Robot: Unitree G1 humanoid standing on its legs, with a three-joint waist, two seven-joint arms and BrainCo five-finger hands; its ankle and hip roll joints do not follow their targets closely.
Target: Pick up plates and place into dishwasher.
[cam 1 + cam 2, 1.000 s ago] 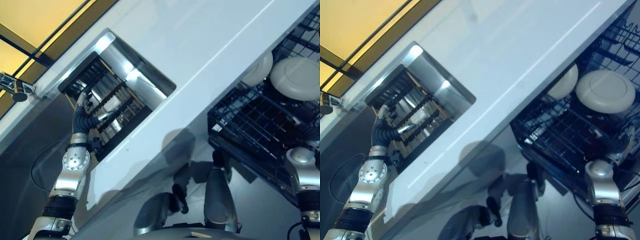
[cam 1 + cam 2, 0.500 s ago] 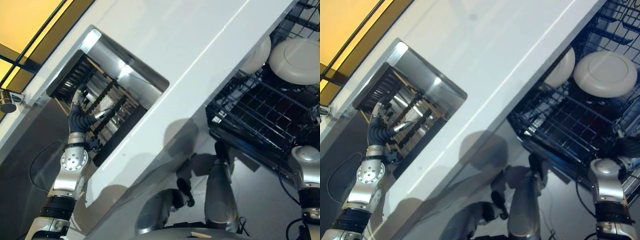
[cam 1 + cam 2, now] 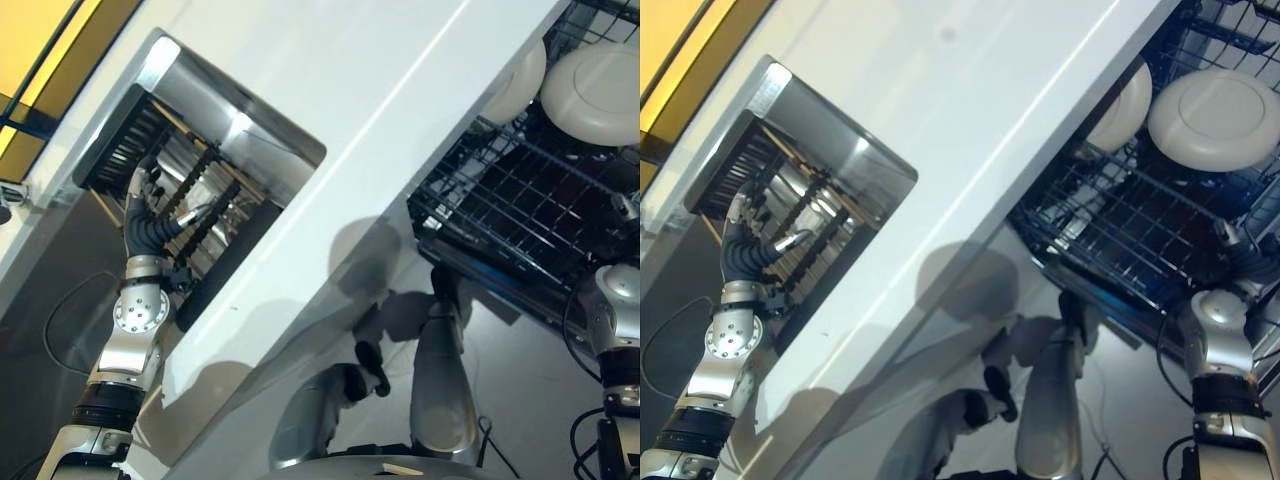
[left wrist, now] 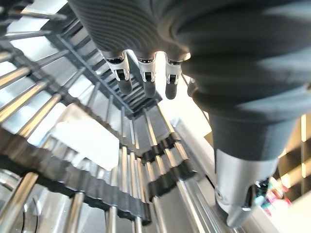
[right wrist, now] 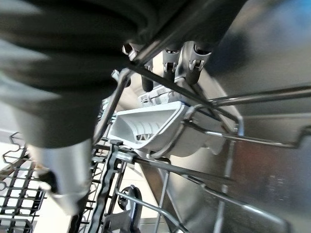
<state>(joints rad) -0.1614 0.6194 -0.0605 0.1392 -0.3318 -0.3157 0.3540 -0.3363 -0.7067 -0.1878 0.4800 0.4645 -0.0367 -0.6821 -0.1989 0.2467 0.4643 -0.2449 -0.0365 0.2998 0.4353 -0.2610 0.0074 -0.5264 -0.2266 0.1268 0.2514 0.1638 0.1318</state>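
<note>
Two white plates stand in the dark wire dishwasher rack, pulled out at the right. My right hand is at the rack's near edge; in the right wrist view its fingers reach straight past the rack wires and hold nothing. My left hand is inside the steel sink, over a drying rack of metal bars. Its fingers reach out sideways over the bars, the thumb apart, with nothing between them.
A white counter runs between the sink and the dishwasher. A white plastic open container sits by the dishwasher rack's wires near my right hand. Black toothed dividers cross the sink rack's bars.
The camera has moved, shifting the whole picture. My left hand has reached a little further over the sink rack. The right hand has moved lower and turned at the dishwasher rack.
</note>
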